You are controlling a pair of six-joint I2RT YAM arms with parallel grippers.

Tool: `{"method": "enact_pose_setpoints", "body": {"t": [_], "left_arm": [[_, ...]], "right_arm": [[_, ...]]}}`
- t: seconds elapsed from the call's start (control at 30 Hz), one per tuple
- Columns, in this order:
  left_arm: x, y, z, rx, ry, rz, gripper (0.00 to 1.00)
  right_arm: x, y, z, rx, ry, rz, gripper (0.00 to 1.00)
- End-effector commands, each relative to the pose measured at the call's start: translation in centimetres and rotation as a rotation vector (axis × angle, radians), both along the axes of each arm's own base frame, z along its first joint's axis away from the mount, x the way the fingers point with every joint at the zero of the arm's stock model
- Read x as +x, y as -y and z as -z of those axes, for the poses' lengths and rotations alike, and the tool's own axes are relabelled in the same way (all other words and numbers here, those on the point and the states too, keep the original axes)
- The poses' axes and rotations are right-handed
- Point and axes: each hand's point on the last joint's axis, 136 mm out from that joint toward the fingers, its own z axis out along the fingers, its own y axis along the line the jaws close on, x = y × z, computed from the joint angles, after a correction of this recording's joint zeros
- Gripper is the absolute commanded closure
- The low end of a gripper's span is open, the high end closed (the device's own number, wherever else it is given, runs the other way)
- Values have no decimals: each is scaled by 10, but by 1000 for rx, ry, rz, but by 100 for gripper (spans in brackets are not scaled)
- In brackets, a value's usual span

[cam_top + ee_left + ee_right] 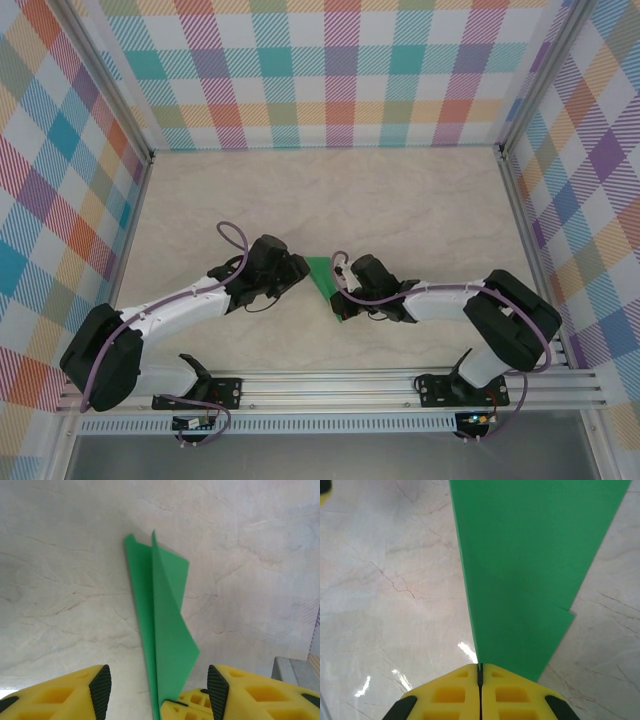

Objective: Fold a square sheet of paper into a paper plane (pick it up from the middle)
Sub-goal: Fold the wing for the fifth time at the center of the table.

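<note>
- Presently the paper sits between the two arms, near the middle of the surface. It is already creased into a long, narrow wedge with overlapping flaps.
- Right claw: jaws pressed together on one edge of the paper. The sheet fans out ahead of it, standing on edge rather than lying flat.
- Left claw: jaws apart, with the upright paper beyond and below the black pads. Neither pad appears to touch it.
- Whether the far tip rests on the surface cannot be told.
- Handling, as judged: very light and thin, limp away from the creases and somewhat stiffer along them. A slight push will bend it, and a hard pinch or an opposing pull could crumple or tear it. The finish looks smooth, so it may slide between pads.
- Recommended hold: across the stacked layers at the centre crease, about midway along the length, with a flat pinch. The single free flap and the pointed ends are poor places, being the weakest.
- Risk noted: if the two claws draw apart while both grip, the folds may open.
</note>
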Motion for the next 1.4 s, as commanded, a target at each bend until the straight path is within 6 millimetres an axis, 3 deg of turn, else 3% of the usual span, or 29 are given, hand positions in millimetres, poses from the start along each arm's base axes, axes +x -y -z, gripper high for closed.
{"method": "enact_pose_setpoints", "body": {"t": [0.0,0.17,0.57,0.8,1.07,1.37], "left_arm": [[2,-2,-2,-24,13,-8,48],[4,7,-3,-53,22,17,52],[15,61,-7,-216,57,196,63],[24,83,6,-252,49,247,65],[35,95,15,-258,66,267,65],[35,96,42,-219,16,266,67]], "right_arm": [[-2,-9,-7,129,-70,8,95],[2,-7,-12,223,-130,32,95],[6,-2,-13,380,-280,61,95],[10,4,-5,388,-325,82,94],[9,9,1,374,-341,103,93],[11,14,7,343,-355,148,89]]}}
